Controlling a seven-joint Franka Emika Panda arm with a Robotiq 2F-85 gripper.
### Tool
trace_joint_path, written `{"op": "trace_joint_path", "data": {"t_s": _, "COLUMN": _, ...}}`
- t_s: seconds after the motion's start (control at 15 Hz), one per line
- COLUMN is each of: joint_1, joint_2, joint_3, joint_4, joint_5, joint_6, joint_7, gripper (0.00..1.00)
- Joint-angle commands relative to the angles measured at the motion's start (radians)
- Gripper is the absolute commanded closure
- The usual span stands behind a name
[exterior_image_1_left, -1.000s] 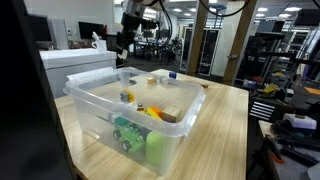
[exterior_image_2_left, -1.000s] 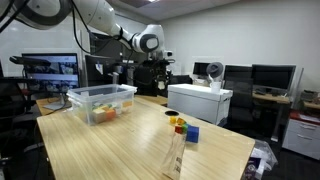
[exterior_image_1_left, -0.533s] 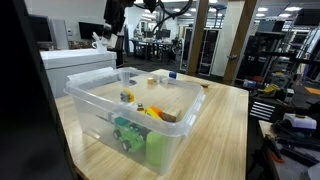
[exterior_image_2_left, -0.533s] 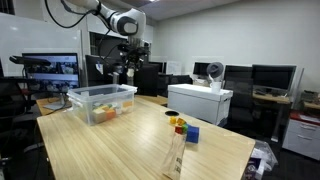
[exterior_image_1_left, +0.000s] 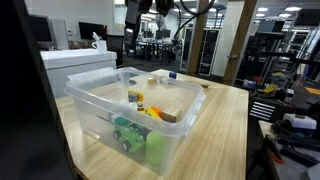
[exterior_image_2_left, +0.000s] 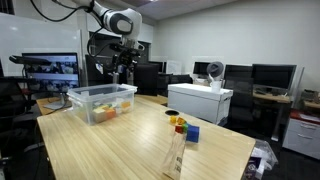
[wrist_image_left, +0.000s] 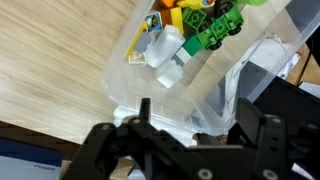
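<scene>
Nothing is held: the pincer (wrist_image_left: 195, 128) is seen spread wide and empty, hung high over the clear bin (wrist_image_left: 118, 80).

Where are the toys found?

Straight below the pincer, inside the bin. A white block (wrist_image_left: 172, 45) is lain beside a green toy (wrist_image_left: 213, 27) and yellow pieces (wrist_image_left: 176, 10), and all are kept together by the walls.

Is room left for moving?

Plenty is judged upward. The rim (exterior_image_1_left: 100, 92) is set well beneath the fingers (wrist_image_left: 146, 112), so no edge is met. Wooden counter (exterior_image_2_left: 120, 140) is spread broadly beyond the bin.
</scene>
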Motion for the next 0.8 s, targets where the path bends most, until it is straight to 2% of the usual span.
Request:
{"op": "trace_joint_path", "data": {"t_s": 0.0, "joint_1": 0.015, "joint_2": 0.046, "joint_3": -0.070, "joint_4": 0.024, "joint_5": -0.045, "joint_6": 0.064, "joint_7": 0.019, "gripper": 0.00}}
{"op": "trace_joint_path", "data": {"t_s": 0.33, "joint_1": -0.029, "joint_2": 0.226, "joint_3": -0.185, "joint_4": 0.126, "joint_5": -0.158, "joint_6": 0.290, "joint_7": 0.111, "gripper": 0.00}}
{"op": "trace_joint_path", "data": {"t_s": 0.47, "joint_1": -0.054, "joint_2": 0.347, "joint_3": -0.224, "joint_4": 0.176, "joint_5": -0.228, "joint_6": 0.382, "joint_7": 0.191, "gripper": 0.00}}
{"op": "trace_joint_path", "data": {"t_s": 0.73, "joint_1": -0.056, "joint_2": 0.471, "joint_3": -0.254, "joint_4": 0.249, "joint_5": -0.312, "joint_6": 0.409, "joint_7": 0.298, "gripper": 0.00}}
